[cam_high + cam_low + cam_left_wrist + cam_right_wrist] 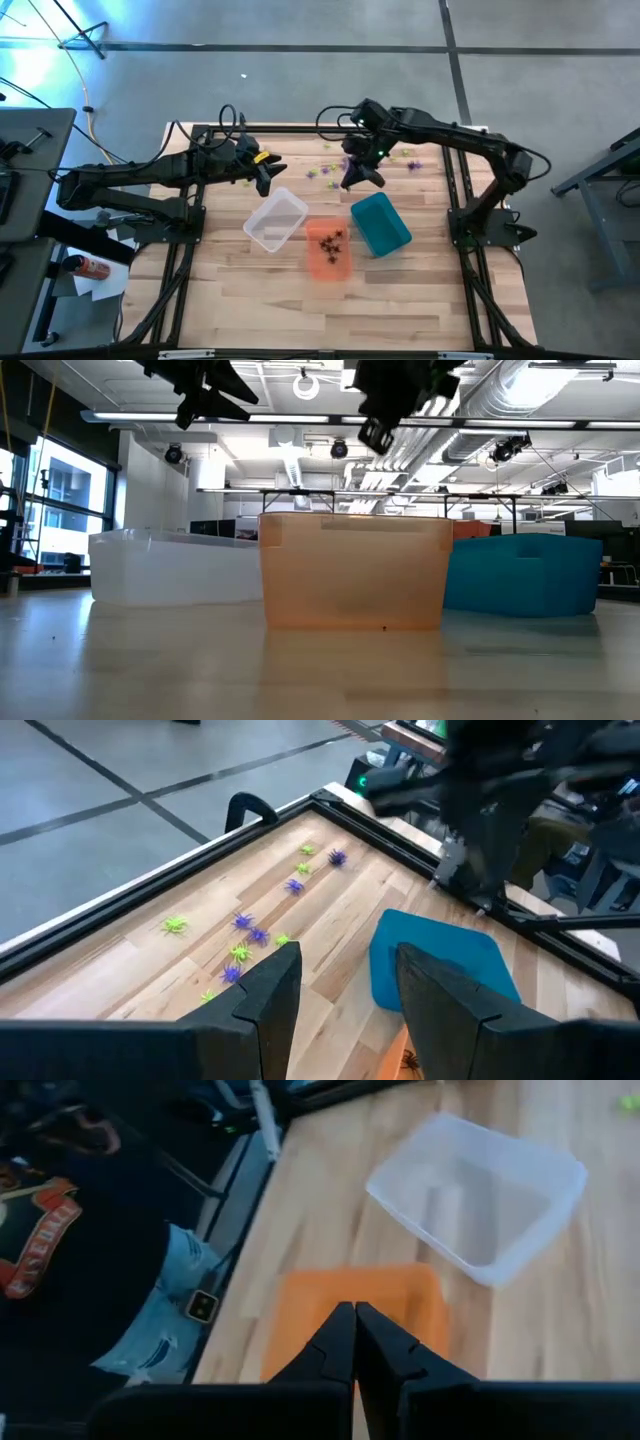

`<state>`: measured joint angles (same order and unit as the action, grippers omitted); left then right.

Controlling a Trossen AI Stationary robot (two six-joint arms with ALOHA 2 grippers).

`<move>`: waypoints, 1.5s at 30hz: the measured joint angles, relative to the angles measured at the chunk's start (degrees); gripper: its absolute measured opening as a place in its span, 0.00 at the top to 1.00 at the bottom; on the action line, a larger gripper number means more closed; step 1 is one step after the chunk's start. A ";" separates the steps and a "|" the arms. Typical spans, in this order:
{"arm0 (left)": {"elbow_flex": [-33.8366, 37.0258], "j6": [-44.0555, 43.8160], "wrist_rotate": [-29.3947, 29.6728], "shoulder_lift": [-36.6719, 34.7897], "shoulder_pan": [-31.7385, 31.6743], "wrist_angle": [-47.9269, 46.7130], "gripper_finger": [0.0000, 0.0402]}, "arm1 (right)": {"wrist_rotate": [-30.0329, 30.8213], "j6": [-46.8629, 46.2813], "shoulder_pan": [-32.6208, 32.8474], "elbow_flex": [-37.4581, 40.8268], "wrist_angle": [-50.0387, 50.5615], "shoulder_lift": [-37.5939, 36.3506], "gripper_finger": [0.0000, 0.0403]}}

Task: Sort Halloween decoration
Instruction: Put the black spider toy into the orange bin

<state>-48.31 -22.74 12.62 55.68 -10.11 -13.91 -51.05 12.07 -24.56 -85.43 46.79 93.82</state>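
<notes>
Loose Halloween decoration pieces, tiny purple and green spiders (243, 933), lie scattered on the wood near the table's far edge (322, 170). Several black ones (330, 240) lie inside the orange bin (328, 262). My left gripper (341, 990) hangs open in the air over the far left corner of the clear bin (275, 222), with nothing between its fingers. My right gripper (355, 1342) is shut and raised above the far end of the teal bin (381, 224), pointing toward the orange bin (300, 1315). No piece shows between its fingertips.
The clear, orange and teal bins stand side by side at mid-table (352, 570). A black frame rail (330, 800) runs along the far edge behind the loose pieces. A person in jeans (165, 1315) is beside the table's near edge. Bare wood lies toward the near edge (330, 320).
</notes>
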 joint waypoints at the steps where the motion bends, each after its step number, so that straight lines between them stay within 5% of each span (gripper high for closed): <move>1: 0.00 0.37 -0.01 0.00 0.00 0.00 0.62 | 0.02 -0.01 0.64 0.00 0.08 -0.91 1.00; 11: 0.00 0.41 -0.55 0.00 0.00 1.54 0.62 | 4.11 -2.12 7.56 0.37 -2.91 -3.57 1.00; 15: 0.00 1.88 -1.89 0.00 0.00 2.43 0.62 | 4.04 -5.85 9.17 6.77 -6.96 -5.48 1.00; 22: -0.02 4.42 -2.40 0.00 0.02 4.57 0.62 | 5.25 -29.16 12.90 27.09 -41.38 -12.58 1.00; 25: -0.02 4.43 -2.40 -0.02 0.00 4.87 0.62 | 7.52 -36.33 15.48 31.76 -58.97 -13.05 1.00; 28: -0.02 4.45 -2.40 -0.02 0.00 4.83 0.62 | 10.92 -37.46 17.77 33.36 -65.03 -12.69 1.00; 35: -0.02 4.47 -2.40 -0.02 0.00 4.81 0.62 | 17.77 -33.23 20.88 31.80 -61.95 -12.59 1.00; 41: -0.02 4.49 -2.40 -0.02 0.00 4.74 0.62 | 26.32 -14.04 23.18 20.64 -32.51 -9.11 1.00; 45: -0.02 4.47 -2.40 -0.02 0.00 4.59 0.62 | 32.29 -6.83 24.05 14.92 -25.10 -4.18 1.00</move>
<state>-48.34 -18.26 10.22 55.66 -10.11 -9.33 -18.76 5.24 -0.52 -70.51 21.69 89.64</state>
